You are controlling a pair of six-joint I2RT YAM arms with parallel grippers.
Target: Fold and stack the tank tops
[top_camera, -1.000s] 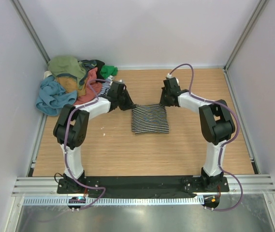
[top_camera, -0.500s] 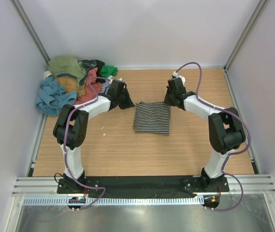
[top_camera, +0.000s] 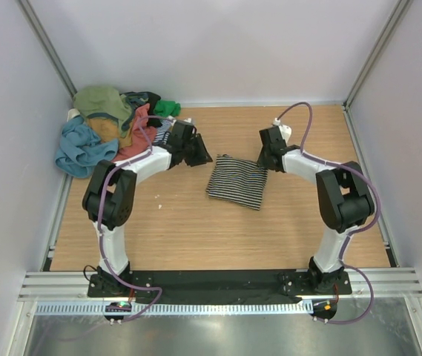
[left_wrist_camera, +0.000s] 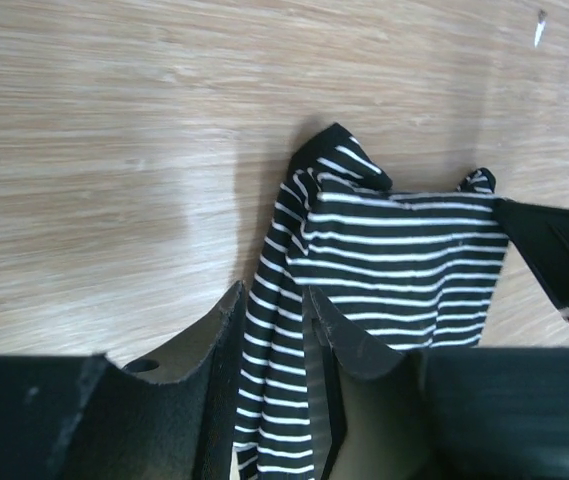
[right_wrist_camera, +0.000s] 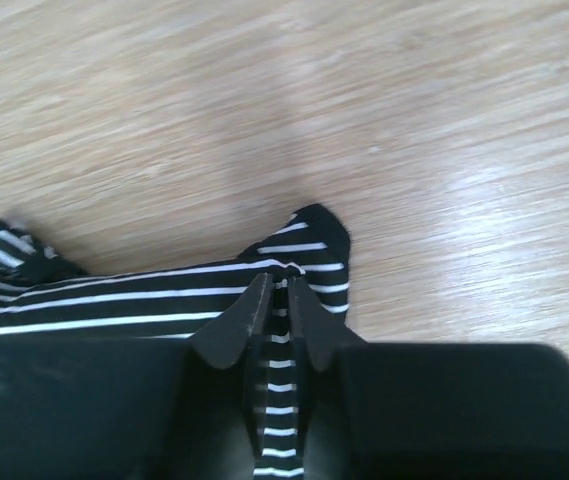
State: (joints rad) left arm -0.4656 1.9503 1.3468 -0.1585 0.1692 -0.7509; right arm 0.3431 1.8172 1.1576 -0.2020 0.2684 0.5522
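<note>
striped tank top (top_camera: 234, 182): bench (top_camera: 166, 230) centre | left claw (left_wrist_camera: 272, 295): part open just off its edge | right claw (right_wrist_camera: 276, 285): nearly closed at its corner, grip unclear

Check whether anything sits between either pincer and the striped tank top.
Nothing visible does. Cloth of the striped tank top lies directly between the fingers of the right pincer.
</note>
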